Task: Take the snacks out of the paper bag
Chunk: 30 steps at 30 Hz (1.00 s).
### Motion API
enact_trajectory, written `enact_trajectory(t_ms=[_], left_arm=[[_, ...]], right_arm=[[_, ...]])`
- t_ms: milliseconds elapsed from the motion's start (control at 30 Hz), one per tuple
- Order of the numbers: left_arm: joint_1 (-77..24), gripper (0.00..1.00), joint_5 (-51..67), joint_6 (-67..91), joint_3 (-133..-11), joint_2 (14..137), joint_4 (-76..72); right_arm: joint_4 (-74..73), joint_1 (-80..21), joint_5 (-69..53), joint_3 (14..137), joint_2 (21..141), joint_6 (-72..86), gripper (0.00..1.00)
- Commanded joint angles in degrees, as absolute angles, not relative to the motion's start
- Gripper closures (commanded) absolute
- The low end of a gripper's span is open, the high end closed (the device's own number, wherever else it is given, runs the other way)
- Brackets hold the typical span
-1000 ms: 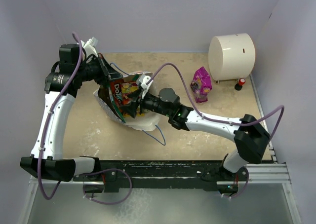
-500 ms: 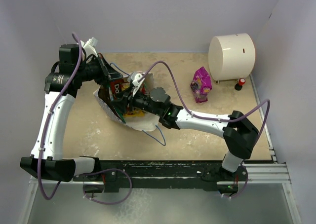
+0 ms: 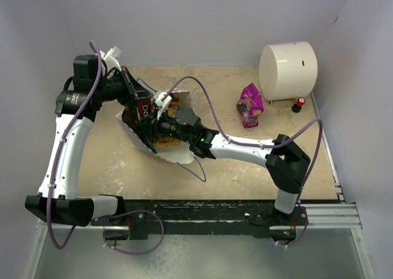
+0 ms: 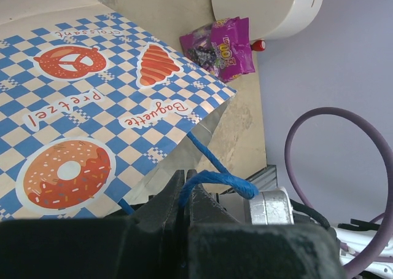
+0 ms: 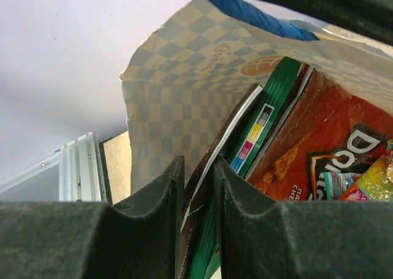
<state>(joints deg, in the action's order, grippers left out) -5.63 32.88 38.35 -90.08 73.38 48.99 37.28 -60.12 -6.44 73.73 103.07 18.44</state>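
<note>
The paper bag [image 3: 140, 141] lies open on the table's left half; its blue-white checkered side [image 4: 92, 119] fills the left wrist view. My left gripper [image 3: 136, 93] is shut on the bag's blue cord handle [image 4: 212, 179] and holds the mouth up. My right gripper [image 3: 155, 126] reaches inside the bag. Its fingers [image 5: 239, 205] pinch the edge of a dark brown and green packet [image 5: 264, 116]. Beside it stands a red-orange chip bag [image 5: 313, 144], with small candy packs [image 5: 368, 180] in front. A magenta pouch [image 3: 250, 105] lies on the table to the right, outside the bag.
A large cream cylinder [image 3: 287, 70] stands at the back right, with a small red-capped object [image 3: 299, 102] at its foot. The bag's other blue handle [image 3: 198, 168] trails on the table near the front. Grey walls close in the left, back and right sides.
My right arm has pushed left, deeper into the bag's mouth, and its fingers have closed in on the dark packet's edge. The left gripper has not moved.
</note>
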Motion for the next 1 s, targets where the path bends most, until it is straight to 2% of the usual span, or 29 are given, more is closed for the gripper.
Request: enact_trajectory(t_ms=[0, 100, 167, 233, 300, 367, 433, 667, 967], left_arm=[[-5.3, 1.00, 35.2, 38.8, -89.9, 71.5, 47.9], [-5.3, 1.00, 35.5, 39.1, -89.5, 71.2, 47.7], [-5.3, 1.00, 35.6, 39.1, -89.2, 71.1, 47.5], [-5.3, 1.00, 35.6, 39.2, -89.1, 70.8, 47.5], [-5.3, 1.00, 35.5, 39.0, -89.0, 70.6, 47.7], [-5.2, 1.00, 35.1, 38.7, -89.1, 70.5, 48.1], [-5.2, 1.00, 34.5, 38.5, -89.1, 70.2, 48.5], [-5.2, 1.00, 30.2, 38.3, -91.2, 70.7, 50.1], [-5.1, 1.00, 27.0, 38.9, -92.5, 71.1, 49.1]], right_arm=[[36.6, -61.0, -4.5, 77.3, 104.1, 17.8, 0.73], [34.1, -61.8, -3.6, 79.5, 106.1, 17.0, 0.72], [32.6, -62.3, -2.2, 80.6, 107.2, 16.1, 0.65], [31.9, -62.5, -1.6, 81.3, 107.8, 15.7, 0.65], [30.4, -62.4, -1.0, 82.6, 108.1, 15.6, 0.73], [29.2, -62.5, -0.7, 83.2, 107.2, 15.2, 0.89], [28.4, -62.5, -0.6, 83.4, 105.5, 14.8, 0.99], [24.5, -62.4, -4.4, 83.5, 98.8, 14.9, 1.00], [22.4, -62.5, -3.7, 86.6, 92.5, 14.7, 1.00]])
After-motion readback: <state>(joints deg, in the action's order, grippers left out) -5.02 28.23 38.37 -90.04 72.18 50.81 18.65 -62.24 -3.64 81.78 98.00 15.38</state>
